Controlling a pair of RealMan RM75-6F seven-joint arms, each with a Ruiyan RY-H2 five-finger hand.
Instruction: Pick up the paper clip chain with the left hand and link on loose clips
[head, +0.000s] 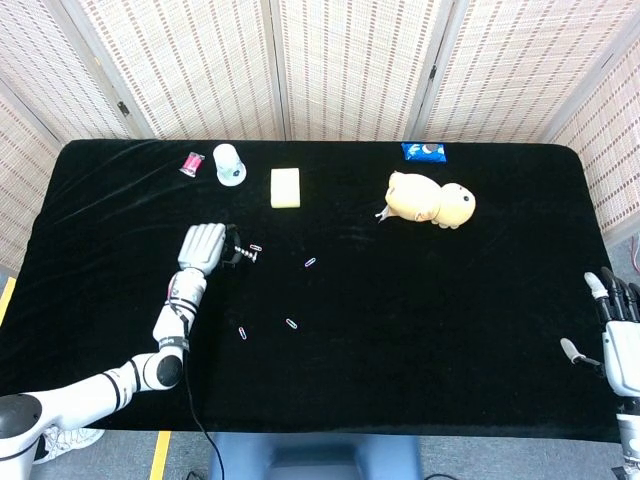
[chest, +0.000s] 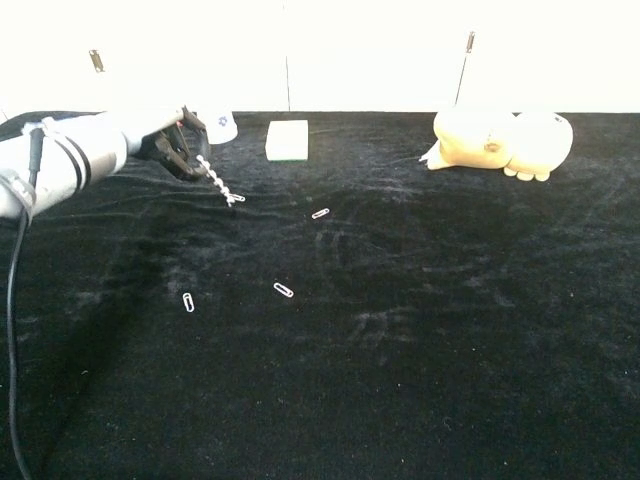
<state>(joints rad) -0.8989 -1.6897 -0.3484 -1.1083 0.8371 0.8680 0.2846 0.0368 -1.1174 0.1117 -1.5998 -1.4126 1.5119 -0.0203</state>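
Note:
My left hand (head: 203, 247) (chest: 178, 150) pinches one end of the paper clip chain (head: 245, 256) (chest: 219, 183), which hangs down to the right toward the cloth. The chain's lower end is at a loose clip (head: 256, 247) (chest: 237, 198); I cannot tell if they touch. More loose clips lie on the black cloth: one (head: 310, 262) (chest: 320, 213) to the right, one (head: 291, 323) (chest: 284, 290) nearer the front, one (head: 243, 332) (chest: 188, 301) front left. My right hand (head: 615, 330) hangs open at the table's right front edge, only in the head view.
Along the back stand a pink wrapped item (head: 191, 162), a white cup (head: 229, 164) (chest: 216, 127), a pale yellow block (head: 286, 187) (chest: 288, 139), a yellow plush toy (head: 430, 200) (chest: 500, 131) and a blue packet (head: 424, 151). A black cable (chest: 12, 300) trails from my left arm.

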